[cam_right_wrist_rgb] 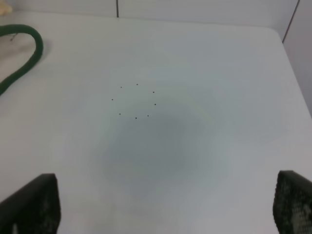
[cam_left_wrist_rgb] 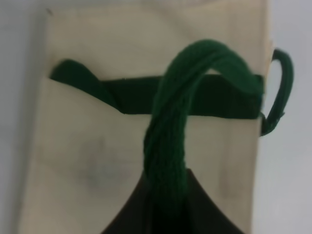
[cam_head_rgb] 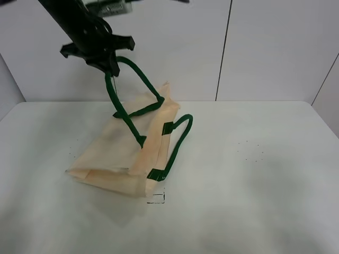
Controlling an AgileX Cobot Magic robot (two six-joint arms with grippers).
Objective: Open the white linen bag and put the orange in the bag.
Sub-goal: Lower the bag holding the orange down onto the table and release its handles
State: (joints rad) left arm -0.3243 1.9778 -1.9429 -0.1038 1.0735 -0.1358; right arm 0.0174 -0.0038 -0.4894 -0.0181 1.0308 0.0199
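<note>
The white linen bag [cam_head_rgb: 114, 153] is half lifted off the table, its bottom edge resting on it. My left gripper [cam_head_rgb: 108, 64] is shut on one dark green handle [cam_head_rgb: 130, 69] and holds it up high at the back left. The other handle [cam_head_rgb: 180, 140] hangs down the bag's right side. In the left wrist view the held handle [cam_left_wrist_rgb: 168, 141] loops out of my left gripper [cam_left_wrist_rgb: 165, 214] over the cream cloth [cam_left_wrist_rgb: 87, 156]. My right gripper [cam_right_wrist_rgb: 161, 202] is open above bare table, with a bit of green handle [cam_right_wrist_rgb: 29, 53] nearby. The orange is not in view.
The white table [cam_head_rgb: 254, 201] meets a white panelled wall at the back. A small black square mark [cam_head_rgb: 157, 197] lies just in front of the bag. A ring of small dark dots [cam_right_wrist_rgb: 135, 101] marks the table under the right gripper.
</note>
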